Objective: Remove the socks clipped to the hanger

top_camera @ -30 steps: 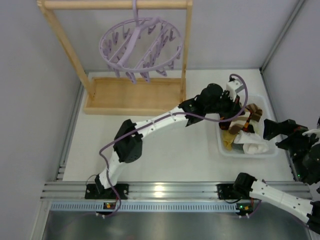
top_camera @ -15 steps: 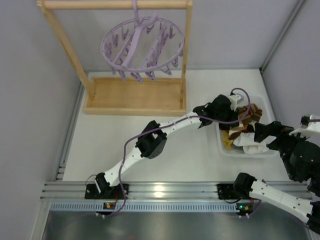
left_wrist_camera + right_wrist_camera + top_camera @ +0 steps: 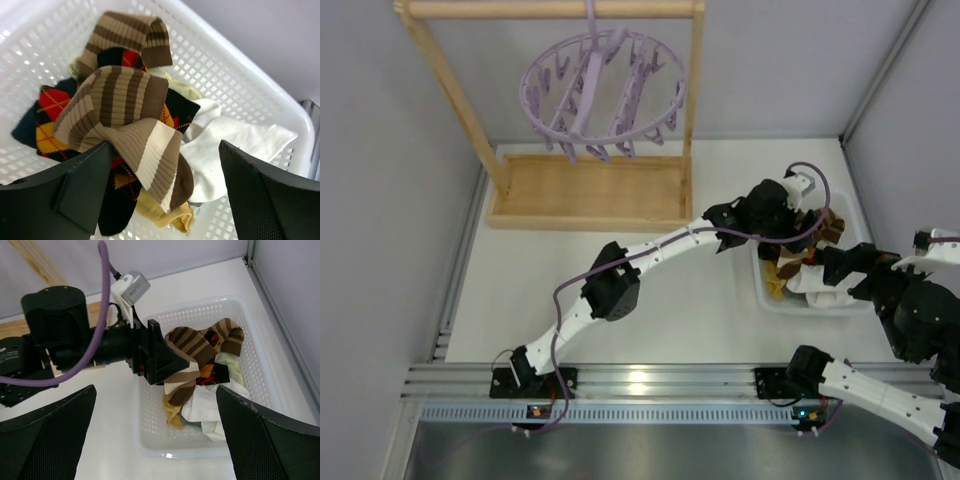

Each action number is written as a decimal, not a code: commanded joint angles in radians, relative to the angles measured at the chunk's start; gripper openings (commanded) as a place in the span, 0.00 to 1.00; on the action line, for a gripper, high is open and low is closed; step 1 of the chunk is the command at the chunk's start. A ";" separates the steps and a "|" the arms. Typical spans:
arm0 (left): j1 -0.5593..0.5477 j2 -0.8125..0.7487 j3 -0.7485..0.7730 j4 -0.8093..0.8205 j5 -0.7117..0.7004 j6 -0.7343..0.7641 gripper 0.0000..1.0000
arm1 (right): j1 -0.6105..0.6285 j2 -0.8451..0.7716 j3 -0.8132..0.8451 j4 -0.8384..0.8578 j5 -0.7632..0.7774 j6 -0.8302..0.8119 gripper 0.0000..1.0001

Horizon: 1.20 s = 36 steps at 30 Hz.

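The lilac hanger (image 3: 605, 95) hangs by its hook from the wooden rack, and I see no sock on its pegs. The socks lie piled in a white basket (image 3: 761, 290): brown-and-cream striped (image 3: 120, 95), black argyle (image 3: 50, 110), white (image 3: 235, 145), over a yellow one (image 3: 165, 215). My left gripper (image 3: 165, 200) hovers open just above the pile (image 3: 807, 242), its left finger (image 3: 75, 190) touching the striped sock's edge. Beside the basket's near right side, my right gripper (image 3: 157, 440) stands open and holds nothing (image 3: 857, 277); it looks down on the striped sock (image 3: 190, 345).
The wooden rack's base tray (image 3: 585, 190) stands at the back left, its uprights framing the hanger. The basket's perforated wall (image 3: 240, 65) and near rim (image 3: 150, 450) surround the pile. A metal rail (image 3: 640, 380) runs along the near edge, and a wall profile (image 3: 880, 70) bounds the right.
My left gripper has gone from shut to open over the basket, and the striped sock now rests on the pile. The right gripper moved in towards the basket. The hanger swings slightly.
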<state>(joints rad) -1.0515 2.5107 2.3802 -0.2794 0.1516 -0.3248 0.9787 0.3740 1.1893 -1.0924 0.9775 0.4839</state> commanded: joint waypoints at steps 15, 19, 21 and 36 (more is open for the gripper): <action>-0.013 -0.570 -0.580 -0.098 -0.575 0.037 0.99 | -0.005 0.003 -0.016 0.135 -0.031 -0.103 0.99; 0.030 -0.784 -0.815 -0.099 -0.696 -0.023 0.99 | -0.005 0.009 -0.126 0.238 0.000 -0.214 0.99; 0.056 -0.863 -0.950 -0.116 -0.713 -0.069 0.99 | -0.005 0.038 -0.151 0.262 0.000 -0.214 0.99; 0.511 -1.496 -1.348 -0.478 -0.715 -0.086 0.99 | -0.625 0.318 -0.292 0.505 -0.675 -0.263 0.99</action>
<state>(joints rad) -0.6415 1.1160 1.0458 -0.6430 -0.5789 -0.4625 0.4717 0.7097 0.9028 -0.6357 0.4946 0.2356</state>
